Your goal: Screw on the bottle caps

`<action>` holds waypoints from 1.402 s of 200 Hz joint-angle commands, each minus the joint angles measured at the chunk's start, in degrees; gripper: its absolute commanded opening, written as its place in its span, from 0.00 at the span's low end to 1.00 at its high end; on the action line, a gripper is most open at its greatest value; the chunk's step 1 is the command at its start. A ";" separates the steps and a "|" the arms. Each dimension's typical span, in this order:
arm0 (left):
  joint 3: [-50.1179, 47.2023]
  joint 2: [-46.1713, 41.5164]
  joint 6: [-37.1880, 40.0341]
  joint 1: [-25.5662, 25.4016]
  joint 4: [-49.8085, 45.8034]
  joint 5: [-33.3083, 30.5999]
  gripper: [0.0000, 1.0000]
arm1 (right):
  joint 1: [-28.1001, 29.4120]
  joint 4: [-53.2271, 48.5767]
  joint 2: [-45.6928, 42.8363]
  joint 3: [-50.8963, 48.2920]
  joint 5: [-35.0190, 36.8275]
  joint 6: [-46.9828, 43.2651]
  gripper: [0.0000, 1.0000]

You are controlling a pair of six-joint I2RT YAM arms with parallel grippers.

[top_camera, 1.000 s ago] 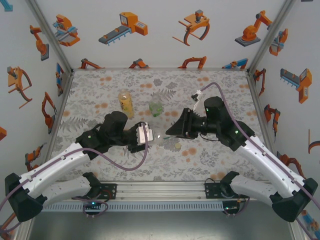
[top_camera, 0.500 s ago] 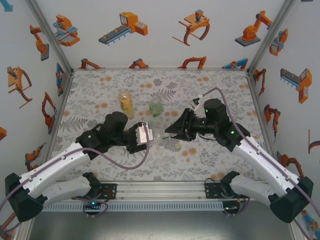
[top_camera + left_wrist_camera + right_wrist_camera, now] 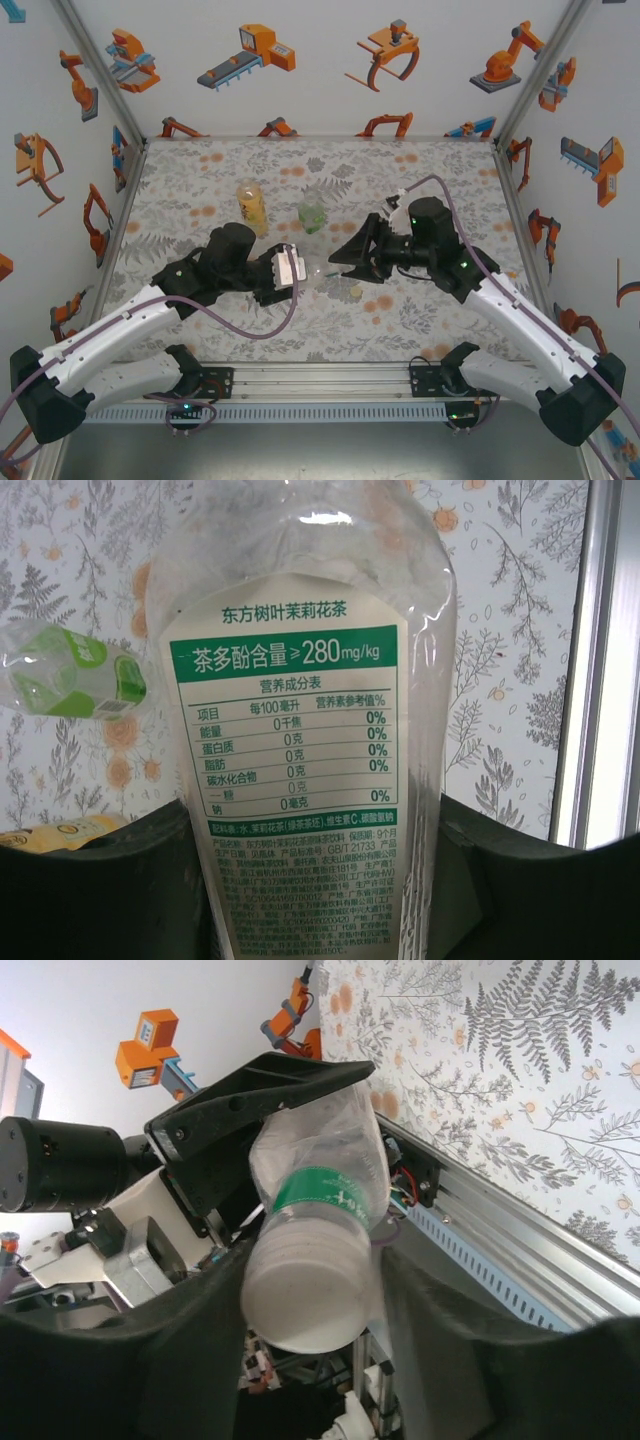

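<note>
The left claw [image 3: 287, 268] pinches the slim clear bottle [image 3: 300, 730] at mid-frame in the top view, holding it on its side with the neck pointing right. The right claw [image 3: 338, 262] flanks its white cap [image 3: 305, 1300]; we cannot tell whether the fingers press it. We see bare table [image 3: 420, 170] toward the upper right. The amber bottle [image 3: 251, 205] and short green bottle [image 3: 312, 217] stand just above the claws, and a yellow-green cap [image 3: 355, 292] lies just below the right one. The held bottle looks crinkled, with a green-and-white label.
</note>
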 commanded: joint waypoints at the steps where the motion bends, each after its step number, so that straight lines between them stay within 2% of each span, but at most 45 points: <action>1: 1.11 -0.69 -0.34 0.14 2.68 2.41 0.04 | 0.98 -0.20 -0.38 2.72 1.74 -5.83 0.62; 23: 1.10 -0.60 -0.92 0.62 2.86 4.61 0.04 | 3.81 -0.15 -0.35 3.54 4.63 -11.12 0.65; 64: 1.28 -0.46 -0.98 1.17 3.11 6.38 0.04 | 9.02 -0.98 1.21 5.33 9.40 -18.46 0.66; 172: 1.01 -0.58 -1.55 1.79 3.91 7.30 0.05 | 12.73 10.35 5.54 1.24 13.32 -14.78 0.64; 215: 1.02 -0.63 -1.66 1.95 3.91 7.08 0.08 | 12.83 10.32 4.64 0.67 14.19 -14.99 0.56; 242: 0.96 -0.76 -1.62 1.96 3.96 7.08 0.16 | 12.80 9.92 3.79 0.42 15.25 -15.30 0.49; 280: 0.84 -0.89 -1.87 2.05 4.24 6.99 0.45 | 12.78 8.86 2.78 0.43 16.49 -16.34 0.42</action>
